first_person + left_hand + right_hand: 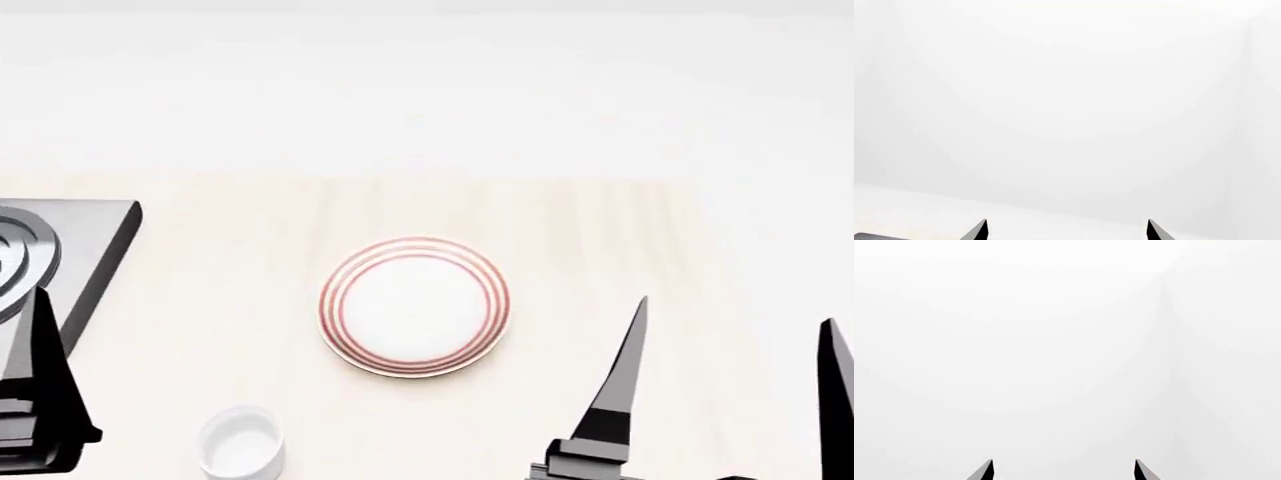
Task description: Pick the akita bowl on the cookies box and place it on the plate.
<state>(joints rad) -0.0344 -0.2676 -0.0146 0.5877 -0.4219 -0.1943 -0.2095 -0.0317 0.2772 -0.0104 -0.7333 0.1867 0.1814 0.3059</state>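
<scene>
The plate, white with thin red rings round its rim, lies bare in the middle of the pale wooden table in the head view. The akita bowl and the cookies box are out of view. My right gripper is to the right of the plate and nearer to me, open, with nothing between its fingertips. In the right wrist view the gripper faces only blank white. My left gripper is open and empty too. One of its dark fingers rises at the head view's left edge.
A dark grey stove top with a ringed burner lies at the left edge. A small plain white cup stands at the front left, nearer to me than the plate. Pale wooden table runs back to a white wall.
</scene>
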